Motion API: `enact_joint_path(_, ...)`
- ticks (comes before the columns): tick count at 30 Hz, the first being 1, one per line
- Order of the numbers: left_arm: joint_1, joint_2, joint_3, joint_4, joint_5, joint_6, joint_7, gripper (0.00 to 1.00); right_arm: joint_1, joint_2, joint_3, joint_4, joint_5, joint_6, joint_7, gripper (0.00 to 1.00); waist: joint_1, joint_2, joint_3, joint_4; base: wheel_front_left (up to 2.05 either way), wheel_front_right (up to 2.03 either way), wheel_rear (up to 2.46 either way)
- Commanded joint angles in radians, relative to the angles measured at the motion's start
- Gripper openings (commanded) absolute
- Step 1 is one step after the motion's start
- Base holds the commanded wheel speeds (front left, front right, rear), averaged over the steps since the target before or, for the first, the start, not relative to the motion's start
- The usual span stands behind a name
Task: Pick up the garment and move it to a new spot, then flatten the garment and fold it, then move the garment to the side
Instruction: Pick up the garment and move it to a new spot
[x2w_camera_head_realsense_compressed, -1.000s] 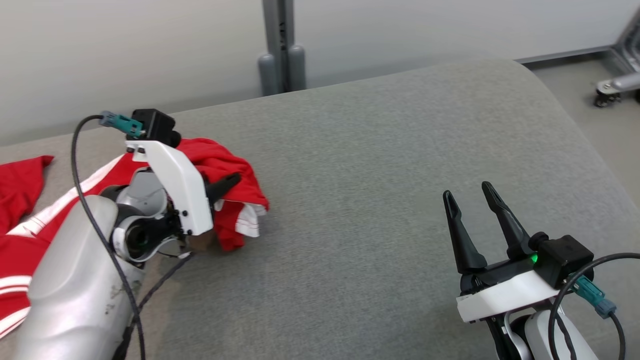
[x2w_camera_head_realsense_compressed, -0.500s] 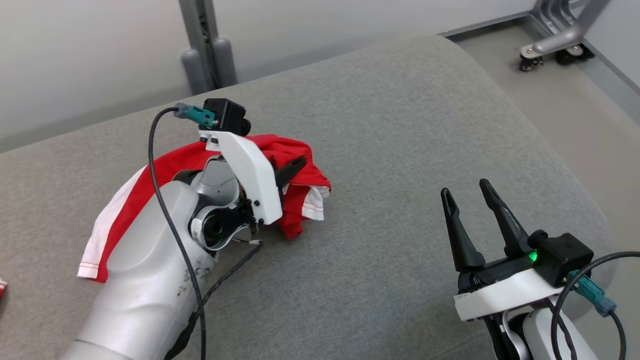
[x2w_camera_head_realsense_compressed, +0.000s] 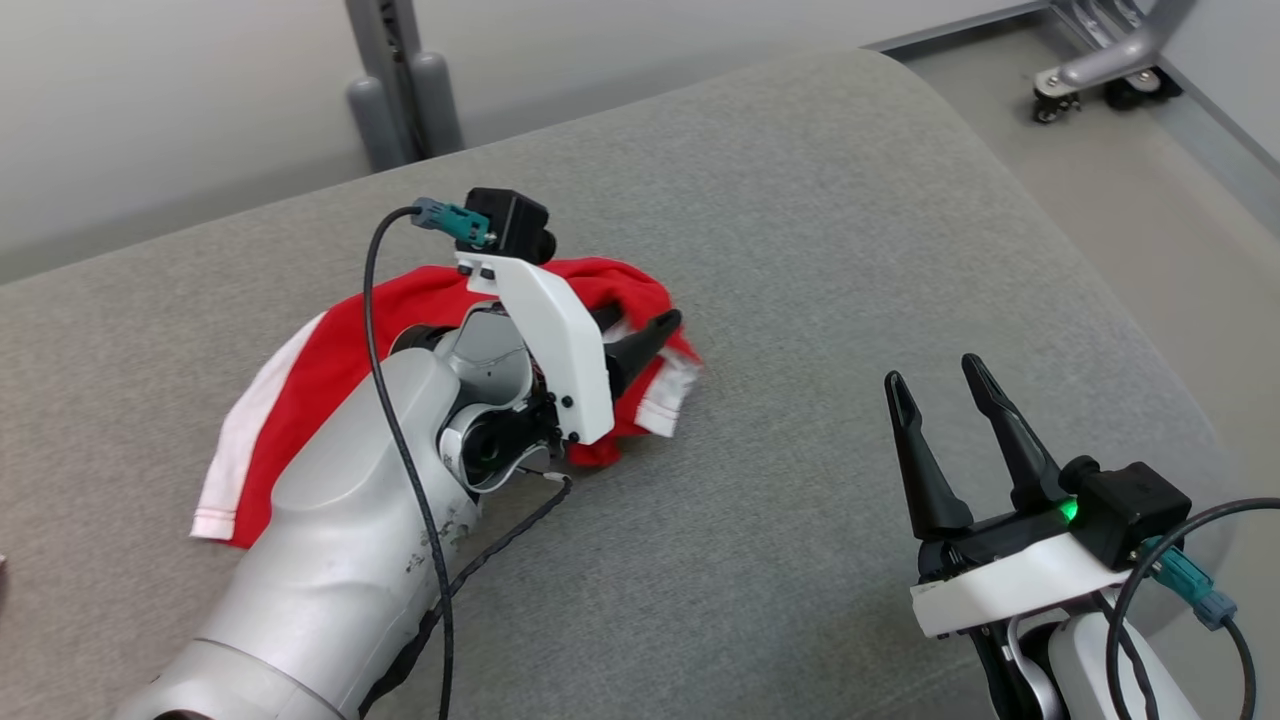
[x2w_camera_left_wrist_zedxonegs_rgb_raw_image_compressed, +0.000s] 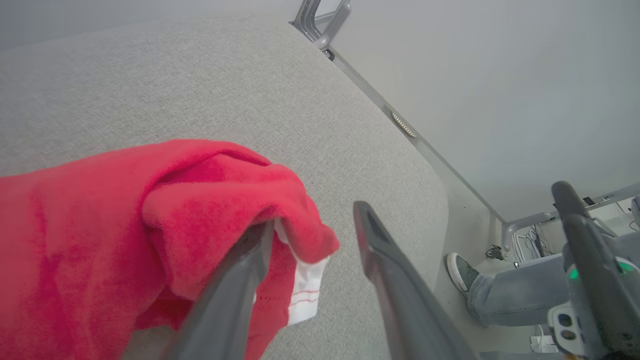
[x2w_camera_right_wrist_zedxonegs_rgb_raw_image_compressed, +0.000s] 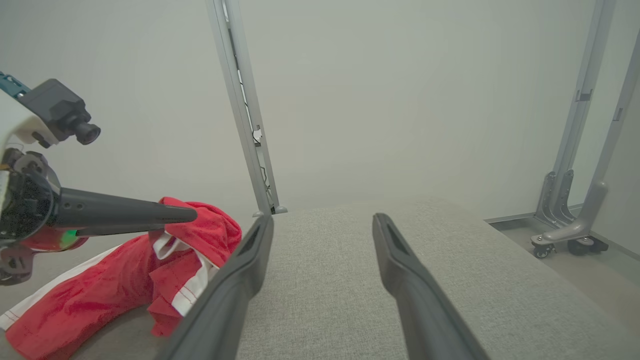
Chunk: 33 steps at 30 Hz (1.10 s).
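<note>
The left gripper has its two dark fingers spread, with nothing pinched between them. The garment, red with white trim, drapes over the tip of one finger. The other finger is bare, just beside the white hem. The rest of the garment lies bunched under and behind those fingers and trails back beside the left forearm, on the grey padded surface.

The right gripper also has its fingers parted and carries nothing. It hangs over bare padding, well apart from the garment, with plain grey fabric between the two grippers.

Past the left fingertips the surface rounds off to the floor, where a person's shoe and jeans leg stand. Past the right fingertips an upright grey post rises behind the far edge, and a wheeled frame stands off to their right.

Count: one garment, two grippers of two fingers each, one post, one wheeled frame, one shoe.
</note>
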Motion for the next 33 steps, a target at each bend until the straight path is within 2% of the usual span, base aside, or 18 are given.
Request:
enact_joint_path(1, -0.021, 0.004, -0.018, -0.011, -0.01, -0.001, -0.011, 1.0, -0.002, -0.006, -0.001, 0.003, -0.007, 0.002, 0.0, 1.0, 0.0, 0.0, -0.015, 0.036, 0.0, 0.0, 0.0)
enact_joint_path(6, -0.016, 0.027, -0.07, -0.062, -0.034, -0.001, -0.044, 1.0, 0.01, -0.006, -0.013, 0.011, -0.019, 0.002, 0.0, 1.0, 0.0, 0.0, -0.044, 0.111, 0.0, 0.0, 0.0)
enact_joint_path(12, 0.018, 0.11, -0.085, -0.125, -0.025, -0.001, -0.133, 1.0, 0.029, -0.007, -0.032, 0.014, -0.036, 0.002, 0.0, 1.0, 0.0, 0.0, -0.072, 0.194, 0.0, 0.0, 0.0)
enact_joint_path(13, 0.018, 0.11, -0.085, -0.125, -0.025, -0.001, -0.133, 1.0, 0.029, -0.007, -0.032, 0.014, -0.036, 0.002, 0.0, 1.0, 0.0, 0.0, -0.072, 0.194, 0.0, 0.0, 0.0)
enact_joint_path(20, 0.088, 0.226, -0.051, -0.185, 0.016, 0.011, -0.279, 1.0, 0.051, -0.019, -0.049, 0.008, -0.045, 0.002, 0.0, 1.0, 0.0, 0.0, -0.094, 0.267, 0.0, 0.0, 0.0)
enact_joint_path(26, 0.2, 0.31, -0.004, -0.254, 0.058, 0.065, -0.441, 1.0, 0.074, -0.033, -0.059, 0.001, -0.046, 0.002, 0.0, 1.0, 0.0, 0.0, -0.116, 0.299, 0.0, 0.0, 0.0)
enact_joint_path(33, 0.369, 0.38, 0.055, -0.359, 0.106, 0.165, -0.637, 1.0, 0.106, -0.047, -0.078, -0.006, -0.046, 0.002, 0.0, 1.0, 0.0, 0.0, -0.139, 0.316, 0.0, 0.0, 0.0)
